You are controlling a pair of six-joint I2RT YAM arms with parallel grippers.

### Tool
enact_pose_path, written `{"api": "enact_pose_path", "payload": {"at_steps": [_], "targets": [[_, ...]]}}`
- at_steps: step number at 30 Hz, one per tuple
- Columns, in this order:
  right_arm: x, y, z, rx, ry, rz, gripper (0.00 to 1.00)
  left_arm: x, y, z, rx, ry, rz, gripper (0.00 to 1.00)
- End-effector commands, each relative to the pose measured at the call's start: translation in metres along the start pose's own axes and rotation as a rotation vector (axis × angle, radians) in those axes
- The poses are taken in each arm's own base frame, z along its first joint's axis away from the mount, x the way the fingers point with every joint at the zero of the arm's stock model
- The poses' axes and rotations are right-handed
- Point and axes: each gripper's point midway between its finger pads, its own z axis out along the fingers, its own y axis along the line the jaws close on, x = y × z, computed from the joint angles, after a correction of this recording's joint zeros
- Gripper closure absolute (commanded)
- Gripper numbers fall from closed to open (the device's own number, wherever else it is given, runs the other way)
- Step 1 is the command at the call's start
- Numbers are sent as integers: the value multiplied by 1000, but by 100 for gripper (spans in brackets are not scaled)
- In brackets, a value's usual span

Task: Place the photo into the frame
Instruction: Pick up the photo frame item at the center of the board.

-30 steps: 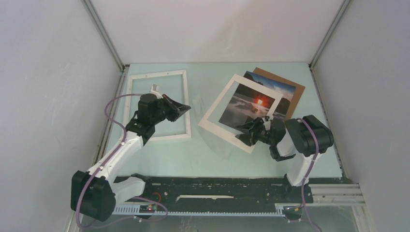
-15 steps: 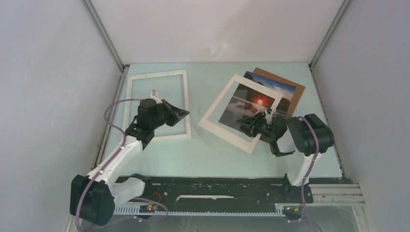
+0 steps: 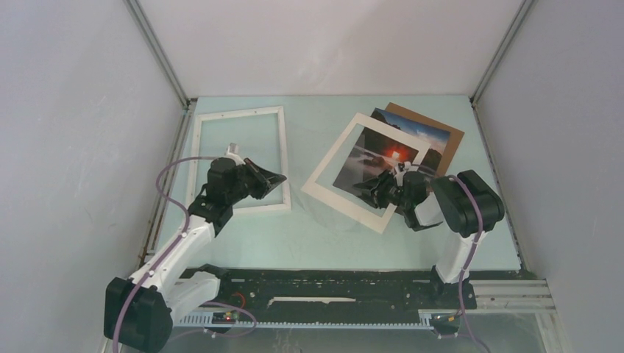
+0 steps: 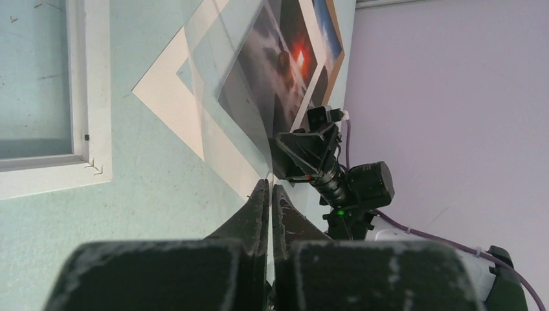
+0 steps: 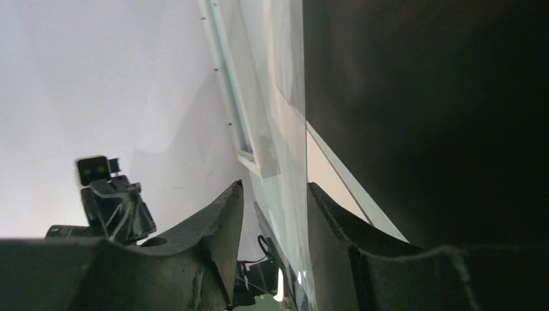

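Note:
The white frame (image 3: 282,151) lies flat at the back left, also seen in the left wrist view (image 4: 90,97). The photo (image 3: 379,162), a dark landscape with a red glow under a separate white mat, lies right of centre. A clear pane (image 3: 324,204) spans the gap between my two grippers. My left gripper (image 3: 283,176) sits over the frame's near right corner, and its fingers (image 4: 259,194) are shut on the pane's edge (image 4: 233,84). My right gripper (image 3: 368,193) is at the photo's near edge. Its jaws (image 5: 273,188) stand apart around the pane (image 5: 288,97), which rests against one finger.
A brown backing board (image 3: 450,140) lies under the photo's far right corner, with a blue-sky print edge (image 3: 419,131) showing on it. Enclosure walls stand close on the left, right and back. The black base rail (image 3: 331,283) runs along the near edge.
My left gripper has drawn slightly nearer with the pane. My right gripper has moved farther back onto the photo's near edge, and its jaws have narrowed around the pane.

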Motion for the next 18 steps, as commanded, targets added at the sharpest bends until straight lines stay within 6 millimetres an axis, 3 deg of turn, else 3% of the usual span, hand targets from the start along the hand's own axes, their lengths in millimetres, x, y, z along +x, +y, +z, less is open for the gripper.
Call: {"api": "enact_pose_path", "payload": {"at_steps": [1, 6, 10, 13, 18], "targets": [[8, -7, 10, 54, 16, -73, 56, 2, 5, -4, 8, -11, 24, 100], [-4, 2, 12, 55, -19, -148, 78, 2, 11, -7, -5, -25, 40, 100], [-19, 23, 11, 61, -45, -290, 99, 3, 37, -10, -84, -53, 85, 98], [-23, 44, 13, 56, -16, -428, 100, 2, 72, -16, -214, -88, 123, 76], [-14, 77, 30, -36, 64, -625, 100, -2, 106, -29, -351, -138, 172, 43]]}}
